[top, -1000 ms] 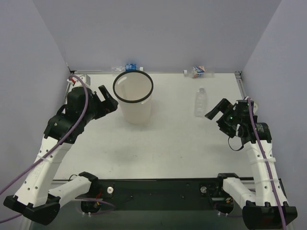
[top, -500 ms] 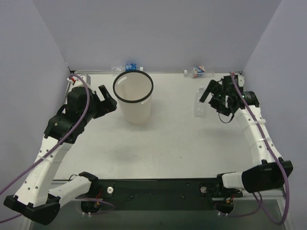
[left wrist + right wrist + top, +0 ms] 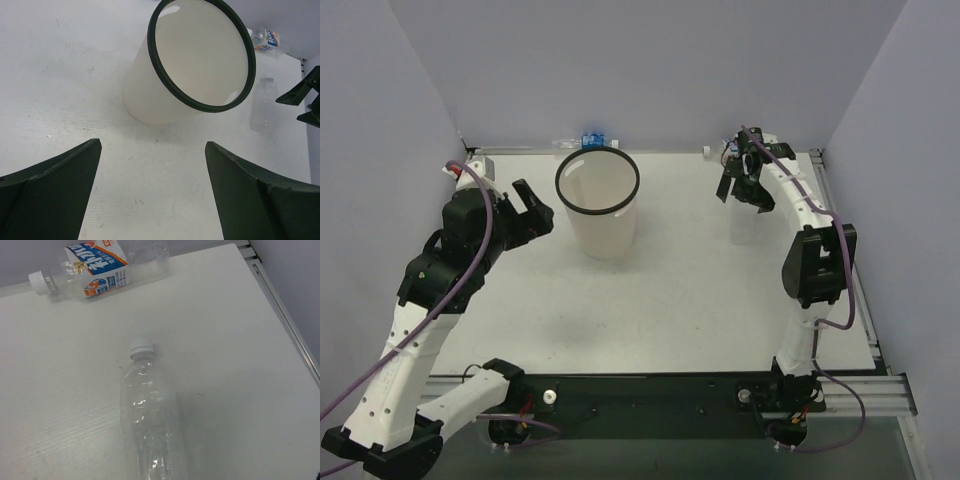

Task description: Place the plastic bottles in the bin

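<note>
I was on the first step: reaching for the plain bottle, which lay at the far right, well apart from the bin. My right pincer hung over it, open and empty. My left pincer gaped empty too. Next I judged I must lower and straddle its body.

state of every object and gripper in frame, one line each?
bin: upright, empty
plain bottle: lying on table, capped, not held
printed-label bottle: lying by back wall, capped
blue-label bottle: behind bin, outside it
left gripper: open, empty
right gripper: open, above plain bottle
</note>
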`<action>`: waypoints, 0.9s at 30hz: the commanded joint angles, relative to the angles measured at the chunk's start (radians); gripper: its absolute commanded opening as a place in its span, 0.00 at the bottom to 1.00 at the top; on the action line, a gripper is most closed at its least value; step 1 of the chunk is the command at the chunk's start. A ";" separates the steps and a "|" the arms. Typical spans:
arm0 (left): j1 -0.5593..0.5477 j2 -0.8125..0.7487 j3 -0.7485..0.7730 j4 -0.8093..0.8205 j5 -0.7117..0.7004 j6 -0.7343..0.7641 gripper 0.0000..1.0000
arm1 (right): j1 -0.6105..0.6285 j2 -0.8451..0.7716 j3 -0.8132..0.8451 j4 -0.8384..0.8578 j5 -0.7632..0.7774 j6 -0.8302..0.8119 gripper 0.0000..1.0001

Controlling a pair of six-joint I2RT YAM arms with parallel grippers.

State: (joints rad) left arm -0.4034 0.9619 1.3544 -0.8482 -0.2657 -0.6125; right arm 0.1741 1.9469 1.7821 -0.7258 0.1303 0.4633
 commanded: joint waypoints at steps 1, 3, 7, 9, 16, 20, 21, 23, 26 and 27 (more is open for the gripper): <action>0.008 -0.011 0.014 0.047 -0.024 0.022 0.97 | -0.018 0.084 0.088 -0.060 0.022 -0.029 0.89; 0.008 -0.009 0.015 0.046 -0.030 0.033 0.97 | -0.024 0.115 0.108 -0.060 0.011 -0.031 0.87; 0.009 0.001 0.022 0.046 -0.036 0.045 0.97 | -0.024 0.187 0.116 -0.058 0.025 -0.034 0.85; 0.009 0.006 0.023 0.049 -0.037 0.046 0.97 | -0.024 0.201 0.102 -0.058 0.034 -0.035 0.85; 0.009 0.034 0.022 0.069 -0.020 0.046 0.97 | -0.025 0.245 0.034 -0.043 0.029 -0.064 0.81; 0.009 0.046 0.028 0.074 -0.009 0.048 0.96 | -0.024 0.199 -0.056 0.025 -0.012 -0.080 0.73; 0.009 0.052 0.029 0.074 0.000 0.046 0.96 | -0.024 0.173 -0.075 0.038 -0.020 -0.081 0.70; 0.009 0.055 0.028 0.074 0.008 0.045 0.96 | -0.019 0.149 -0.122 0.065 -0.044 -0.084 0.61; 0.009 0.060 0.026 0.077 0.023 0.039 0.96 | -0.004 0.092 -0.159 0.071 -0.054 -0.084 0.53; 0.009 0.061 0.026 0.077 0.026 0.037 0.96 | 0.002 0.051 -0.167 0.071 -0.052 -0.086 0.52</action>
State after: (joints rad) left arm -0.4007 1.0199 1.3544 -0.8177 -0.2672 -0.5819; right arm 0.1532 2.1334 1.6569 -0.6434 0.0975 0.3904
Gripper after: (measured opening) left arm 0.964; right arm 0.600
